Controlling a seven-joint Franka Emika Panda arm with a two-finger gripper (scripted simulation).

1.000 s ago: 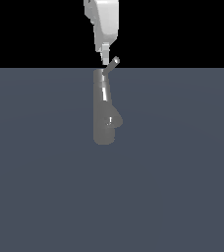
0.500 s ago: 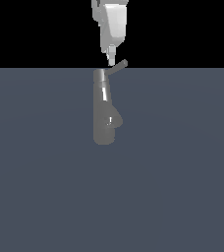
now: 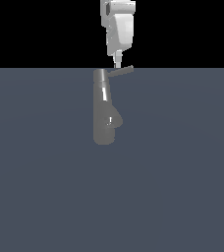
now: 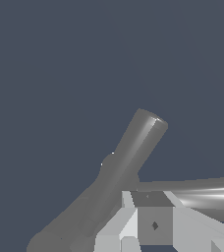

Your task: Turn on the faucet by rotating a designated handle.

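Where hand (image 3: 117, 64) meets handle (image 3: 122, 71), fingers seemingly hidden.

Worktop (image 3: 182, 187): flat, uniform slate-blue surface filling the lower part of the exterior view. Backdrop (image 3: 35, 29) above its far edge: plain black. No markings visible on either.

The faucet (image 3: 104, 110) stands on the floor (image 3: 182, 187), near its middle in the exterior view. The handle (image 3: 122, 71) juts from the faucet's top toward the exterior view's right. The gripper (image 3: 118, 63) hangs directly above the handle, its tip touching or just above the rod near the column.
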